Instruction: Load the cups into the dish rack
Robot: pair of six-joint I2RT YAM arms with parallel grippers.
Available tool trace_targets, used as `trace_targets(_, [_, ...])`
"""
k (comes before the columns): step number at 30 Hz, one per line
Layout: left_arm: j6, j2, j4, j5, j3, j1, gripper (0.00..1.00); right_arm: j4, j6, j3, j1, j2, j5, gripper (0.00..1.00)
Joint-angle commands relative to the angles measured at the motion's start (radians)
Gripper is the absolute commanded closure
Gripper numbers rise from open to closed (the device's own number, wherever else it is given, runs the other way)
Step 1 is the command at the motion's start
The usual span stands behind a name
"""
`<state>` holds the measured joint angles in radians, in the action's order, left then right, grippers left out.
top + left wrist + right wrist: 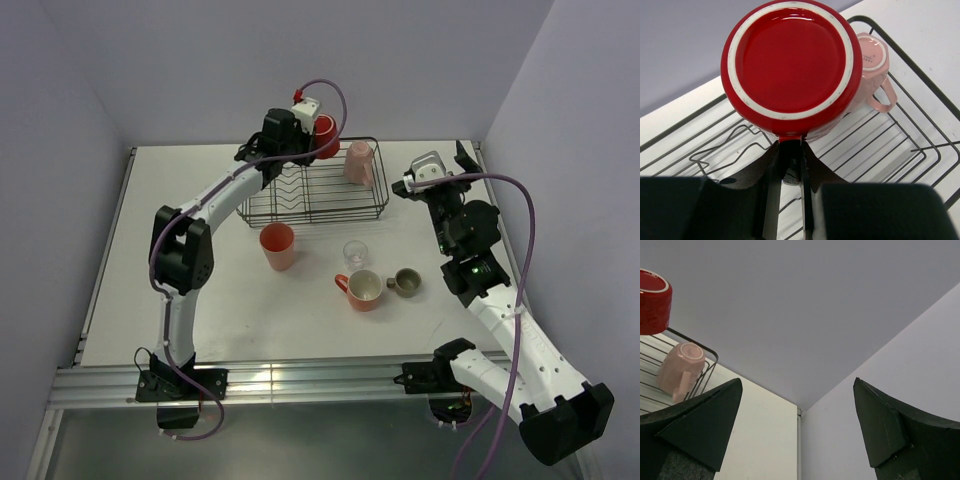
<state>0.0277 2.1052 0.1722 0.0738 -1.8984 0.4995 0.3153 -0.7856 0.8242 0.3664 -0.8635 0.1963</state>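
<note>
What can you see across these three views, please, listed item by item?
dish rack: one, black wire, far middle of the table
pink mug: one, pale pink, upside down at the rack's right end
red mug: one, red, held base-up over the rack's far edge
tumbler: one, salmon, upright in front of the rack
glass: one, clear, right of the tumbler
orange mug: one, cream inside, nearer than the glass
grey-olive mug: one, right of the orange mug
table: one, white
left pincer: black, shut on the red mug's handle
right pincer: black, open, empty, right of the rack
</note>
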Motion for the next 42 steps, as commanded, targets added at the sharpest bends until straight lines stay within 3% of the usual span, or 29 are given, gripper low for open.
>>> trace_targets(1, [0.020,-0.005,-0.138,0.020,-0.064,0.013,1.00,0.011,0.029,0.004,-0.011,0.024,0.015,0.00])
trace_targets(42, [-0.083,0.187,-0.163,0.012,-0.085,0.019,1.00,0.007,0.036,-0.016,-0.021,0.017,0.017,0.00])
